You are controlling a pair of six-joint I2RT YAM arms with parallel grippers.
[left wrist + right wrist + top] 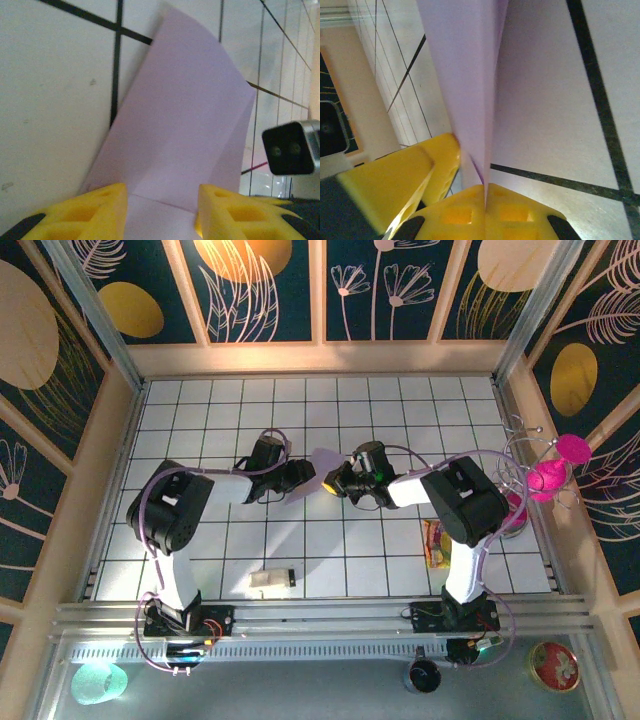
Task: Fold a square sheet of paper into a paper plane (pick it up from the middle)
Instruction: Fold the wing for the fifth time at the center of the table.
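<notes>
The square sheet of paper point(322, 459), pale lilac, is folded along a centre crease and held above the grid table between both grippers. My right gripper point(334, 481) point(485, 192) is shut on the folded edge of the paper point(465, 75), which rises narrow from its yellow fingertips. In the left wrist view the paper point(185, 125) spreads out flat with a crease across it. It runs between the fingers of my left gripper point(309, 478) point(160, 210), which stand apart on either side of it. A paper plane as such is out of view.
A small white block with a black end point(272, 579) lies near the front edge. A colourful snack packet point(435, 543) lies under the right arm. A wire stand with pink pieces point(545, 475) stands at the right wall.
</notes>
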